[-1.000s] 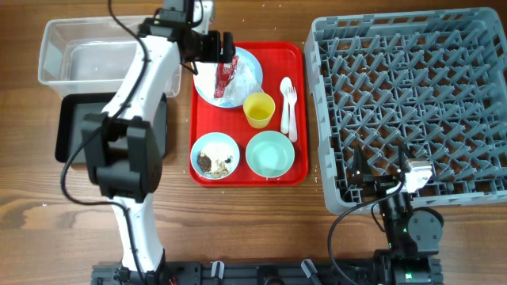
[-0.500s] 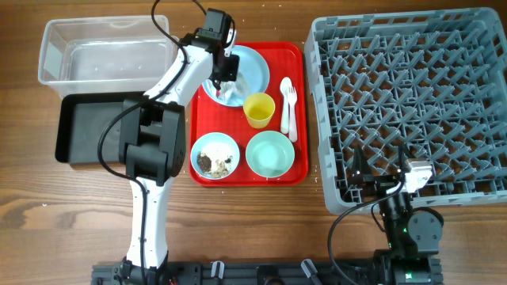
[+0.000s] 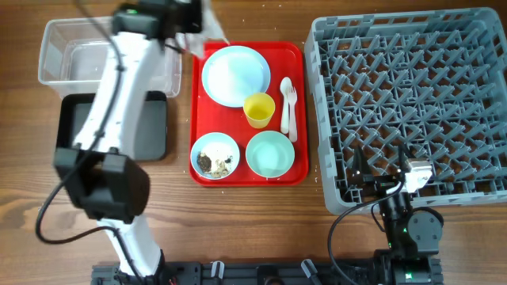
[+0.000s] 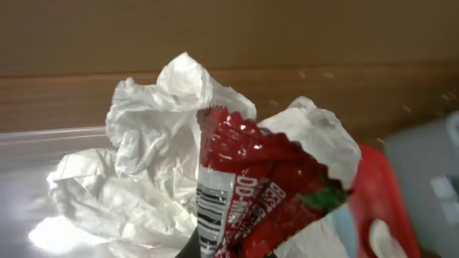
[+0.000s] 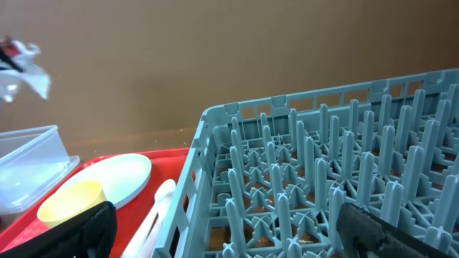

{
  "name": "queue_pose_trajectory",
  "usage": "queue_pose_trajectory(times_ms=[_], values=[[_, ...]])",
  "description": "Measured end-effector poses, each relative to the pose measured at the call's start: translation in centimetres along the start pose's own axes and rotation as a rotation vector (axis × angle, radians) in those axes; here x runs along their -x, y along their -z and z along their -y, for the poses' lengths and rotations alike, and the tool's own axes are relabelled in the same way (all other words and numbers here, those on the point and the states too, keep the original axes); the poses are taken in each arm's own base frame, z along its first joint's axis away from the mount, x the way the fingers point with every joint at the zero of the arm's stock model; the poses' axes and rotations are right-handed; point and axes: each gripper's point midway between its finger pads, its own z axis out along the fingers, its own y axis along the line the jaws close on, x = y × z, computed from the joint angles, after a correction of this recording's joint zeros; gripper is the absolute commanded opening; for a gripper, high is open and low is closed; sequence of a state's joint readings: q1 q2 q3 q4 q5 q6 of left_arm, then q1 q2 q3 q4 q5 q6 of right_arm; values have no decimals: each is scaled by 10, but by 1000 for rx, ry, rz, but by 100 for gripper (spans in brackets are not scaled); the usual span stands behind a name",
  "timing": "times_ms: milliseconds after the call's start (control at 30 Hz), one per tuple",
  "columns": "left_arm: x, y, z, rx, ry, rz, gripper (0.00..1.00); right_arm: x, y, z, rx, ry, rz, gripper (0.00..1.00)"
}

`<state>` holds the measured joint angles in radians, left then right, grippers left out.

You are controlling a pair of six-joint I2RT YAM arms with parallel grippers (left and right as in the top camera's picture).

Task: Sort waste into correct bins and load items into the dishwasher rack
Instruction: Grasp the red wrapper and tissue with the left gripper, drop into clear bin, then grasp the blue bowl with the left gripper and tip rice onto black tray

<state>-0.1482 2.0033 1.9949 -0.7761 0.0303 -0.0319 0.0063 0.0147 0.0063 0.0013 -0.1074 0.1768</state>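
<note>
My left gripper (image 3: 192,22) is shut on a red sauce packet (image 4: 252,188) bunched with a crumpled white napkin (image 4: 154,154). It holds them in the air at the back, between the clear tub (image 3: 59,57) and the red serving tray (image 3: 299,111). The pale-blue plate (image 3: 235,75) lies bare on that tray. Beside it are the yellow cup (image 3: 259,109), white fork and spoon (image 3: 287,107), a bowl with brown scraps (image 3: 215,154) and an empty bowl (image 3: 272,153). My right gripper (image 5: 233,236) stands open over the front edge of the grey dishwasher rack (image 3: 412,95).
The black tray (image 3: 154,131) sits in front of the clear tub, partly under my left arm. The rack (image 5: 323,165) fills the right side, and its pegs hold nothing. Bare wood runs along the front.
My left gripper shut on the packet and napkin on the plate, then lifted them off and carried them back and left toward the clear tub. The right arm has not moved.
</note>
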Motion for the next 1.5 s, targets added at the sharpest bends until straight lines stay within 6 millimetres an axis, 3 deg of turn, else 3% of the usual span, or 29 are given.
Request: queue_pose_trajectory(times_ms=[33,67,100,133,200,233,333,467,567,600,733,800,900,1033,1100,1167,1200,1267,1333,1400,1500], values=[[2,-1,-27,35,34,5,4,0,0,0,0,0,0,100],[-2,-8,-69,93,87,-11,4,0,0,0,0,0,0,100],[-8,-15,-92,122,116,-26,4,0,0,0,0,0,0,99],[-13,-21,-111,143,140,-35,17,0,0,0,0,0,0,100],[-23,-35,-140,177,179,-52,70,0,0,0,0,0,0,100],[-29,-45,-159,196,203,-58,80,0,0,0,0,0,0,100],[-41,-59,-184,222,232,-73,91,0,0,0,0,0,0,100],[-40,-60,-184,214,235,-67,92,0,0,0,0,0,0,100],[-38,-53,-168,159,232,-79,86,0,0,0,0,0,0,100],[-34,-43,-159,135,228,-76,86,0,0,0,0,0,0,100],[5,27,-101,48,162,15,90,0,0,0,0,0,0,100],[7,37,-86,30,143,18,88,0,0,0,0,0,0,100],[-18,34,-73,-33,159,-86,78,0,0,0,0,0,0,100],[-64,44,-15,-164,142,-291,75,0,0,0,0,0,0,100],[-84,56,11,-198,126,-379,78,0,0,0,0,0,0,100],[-120,83,44,-220,136,-540,80,0,0,0,0,0,0,100],[-128,91,55,-221,142,-578,80,0,0,0,0,0,0,100],[-154,101,70,-135,166,-674,73,0,0,0,0,0,0,100],[-181,95,87,-42,169,-708,66,0,0,0,0,0,0,100],[-202,76,107,-18,169,-691,56,0,0,0,0,0,0,100],[-238,47,115,10,194,-692,46,0,0,0,0,0,0,100]])
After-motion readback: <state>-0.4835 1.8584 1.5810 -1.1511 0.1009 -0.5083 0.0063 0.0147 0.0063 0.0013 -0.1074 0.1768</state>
